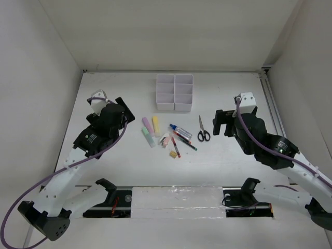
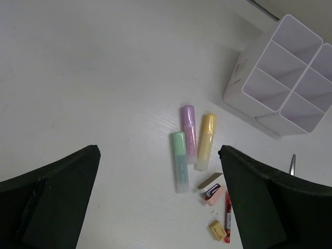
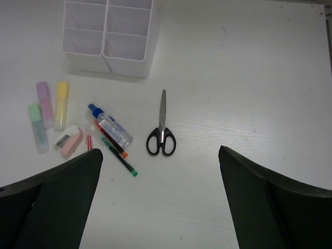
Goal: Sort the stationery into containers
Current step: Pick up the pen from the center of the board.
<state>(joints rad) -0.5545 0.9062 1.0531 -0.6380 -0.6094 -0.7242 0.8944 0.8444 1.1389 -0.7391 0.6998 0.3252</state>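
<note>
The left end effector point(image 2: 158, 155) and the right end effector point(image 1: 222, 123) stand to either side of the stationery, each with its jaws spread wide and gripping nothing. Between them on the white tabletop point(image 1: 233, 83) lie a small yellow eraser point(image 1: 173, 153), a red pen point(image 1: 176, 147) and a pink eraser point(image 3: 70, 141). Just beyond these, the green highlighter point(image 2: 179, 168), purple highlighter point(image 2: 189, 132) and yellow highlighter point(image 2: 206, 140) lie side by side on the left. The blue-capped bottle point(image 3: 110, 124) is in the middle. The black-handled scissors point(image 3: 161, 135) lie apart on the right, blades pointing away. Farthest off, the white organizer tray point(image 1: 175, 92) stands upright near the far edge.
</note>
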